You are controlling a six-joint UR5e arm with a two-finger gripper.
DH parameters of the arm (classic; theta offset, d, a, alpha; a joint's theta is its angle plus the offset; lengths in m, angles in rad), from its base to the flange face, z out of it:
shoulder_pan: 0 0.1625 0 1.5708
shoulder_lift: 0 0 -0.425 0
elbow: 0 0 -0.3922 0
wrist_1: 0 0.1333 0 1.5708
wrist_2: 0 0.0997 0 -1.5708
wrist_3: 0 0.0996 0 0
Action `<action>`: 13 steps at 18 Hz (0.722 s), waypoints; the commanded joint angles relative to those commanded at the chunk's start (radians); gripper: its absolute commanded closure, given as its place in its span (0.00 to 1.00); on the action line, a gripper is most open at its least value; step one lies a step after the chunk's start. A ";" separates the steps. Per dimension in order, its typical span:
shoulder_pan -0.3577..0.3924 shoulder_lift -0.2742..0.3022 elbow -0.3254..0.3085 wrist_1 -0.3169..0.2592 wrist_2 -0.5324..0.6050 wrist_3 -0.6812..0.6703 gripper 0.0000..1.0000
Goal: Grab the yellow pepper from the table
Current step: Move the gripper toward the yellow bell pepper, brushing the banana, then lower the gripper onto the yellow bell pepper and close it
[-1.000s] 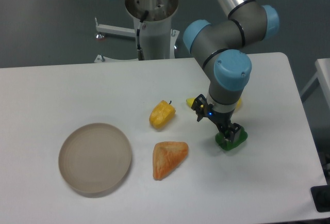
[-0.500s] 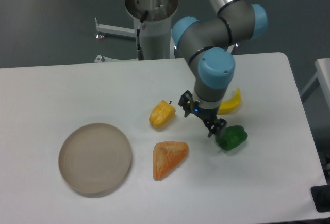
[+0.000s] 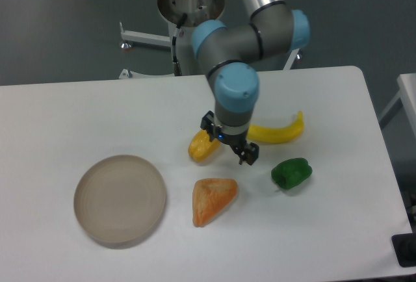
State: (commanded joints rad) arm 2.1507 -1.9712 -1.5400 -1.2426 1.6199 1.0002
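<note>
1. At far left: a round, shallow, grey-beige dish (image 3: 119,199), lying flat on the white table (image 3: 78,119), well apart from everything else.
2. Further right, near the middle of the table: the yellow pepper (image 3: 201,146), lumpy and yellow-orange, resting on the tabletop; right end hidden behind the arm's wrist, so only the left part shows.
3. Just below and slightly right of the pepper: an orange wedge (image 3: 212,199), triangular, lying flat, apart from the pepper and near the gripper's tip.
4. Directly right of the pepper: the gripper (image 3: 245,154), hanging off a grey arm (image 3: 244,41) with light-blue joint caps, which reaches in from the base at the top of the view. Dark fingers pointing straight down, the left one over the pepper's right end. Fingers spread wide, so the gripper is open; nothing seen held. Contact with the pepper cannot be judged, as the wrist overlaps it in this view.
5. Right of the wrist: a long curved banana (image 3: 278,132), lying flat, its left end running behind the arm.
6. Lower right: a green pepper (image 3: 292,173), sitting on the table just below the banana, apart from the gripper.
</note>
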 joint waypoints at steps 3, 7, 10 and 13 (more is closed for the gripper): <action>-0.020 0.026 -0.049 0.029 0.002 -0.009 0.00; -0.038 0.040 -0.112 0.077 0.041 -0.011 0.00; -0.049 0.032 -0.114 0.087 0.051 -0.011 0.00; -0.049 0.029 -0.124 0.098 0.051 -0.011 0.00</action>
State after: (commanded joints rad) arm 2.1016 -1.9420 -1.6643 -1.1444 1.6705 0.9894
